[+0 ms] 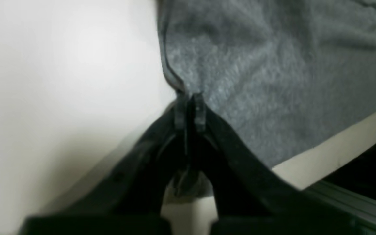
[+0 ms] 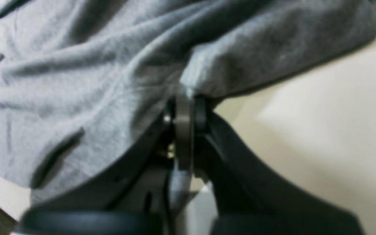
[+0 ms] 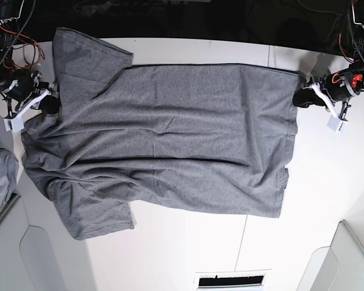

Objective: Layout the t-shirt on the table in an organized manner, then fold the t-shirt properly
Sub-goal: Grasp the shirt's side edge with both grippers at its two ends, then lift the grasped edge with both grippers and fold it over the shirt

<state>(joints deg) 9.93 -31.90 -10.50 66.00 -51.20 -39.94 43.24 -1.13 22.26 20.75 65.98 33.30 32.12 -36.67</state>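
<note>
T-shirt [image 3: 164, 139] spread flat across table [image 3: 188, 254], filling frame centre. Left gripper [image 1: 190, 112] jaws pinched on its hem corner, right edge; right gripper [image 2: 185, 111] clamped on cloth, left edge.

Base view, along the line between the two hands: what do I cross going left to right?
Right hand, shut on the t-shirt's edge → t-shirt, spread flat → left hand, shut on the shirt's opposite edge → bare table.
</note>
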